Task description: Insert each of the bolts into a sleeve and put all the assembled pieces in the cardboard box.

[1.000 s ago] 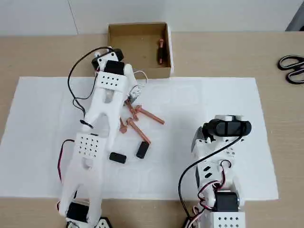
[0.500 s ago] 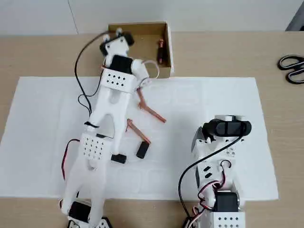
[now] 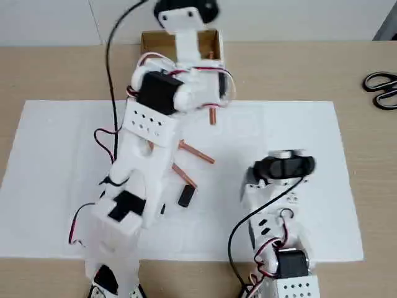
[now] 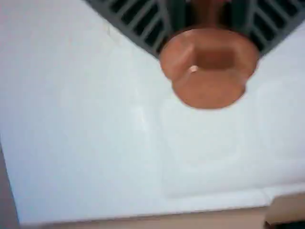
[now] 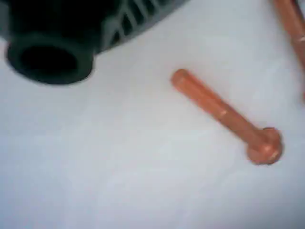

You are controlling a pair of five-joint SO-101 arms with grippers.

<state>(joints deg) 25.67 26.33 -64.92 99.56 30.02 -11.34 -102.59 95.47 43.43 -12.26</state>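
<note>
Nearest the bases, the right gripper (image 3: 254, 180) sits low over the white sheet (image 3: 310, 186). In the right wrist view its ribbed jaws are clamped on a black sleeve, the held sleeve (image 5: 47, 57), whose open bore faces that camera.

Just past it to the left, a loose sleeve (image 3: 185, 196) lies on the sheet. The near bolt (image 3: 184, 176) lies slanted beside it, with one end just by the sleeve's far end. The far bolt (image 3: 197, 152) lies a little beyond, also slanted and apart from the near one.

Farther on, the left arm (image 3: 146, 143) stretches up across the sheet. The left gripper (image 4: 209, 14) is closed on the held bolt (image 4: 209, 67), pinching the copper shank between dark ribbed jaws, and the flanged hex head points at the left wrist camera. From above, this bolt (image 3: 213, 116) hangs over the sheet's far edge, just short of the box (image 3: 146, 42).

The box stands on the table (image 3: 347, 68) past the sheet, partly hidden behind the arm. Scissors (image 3: 379, 88) lie well apart at the table's far right.
</note>
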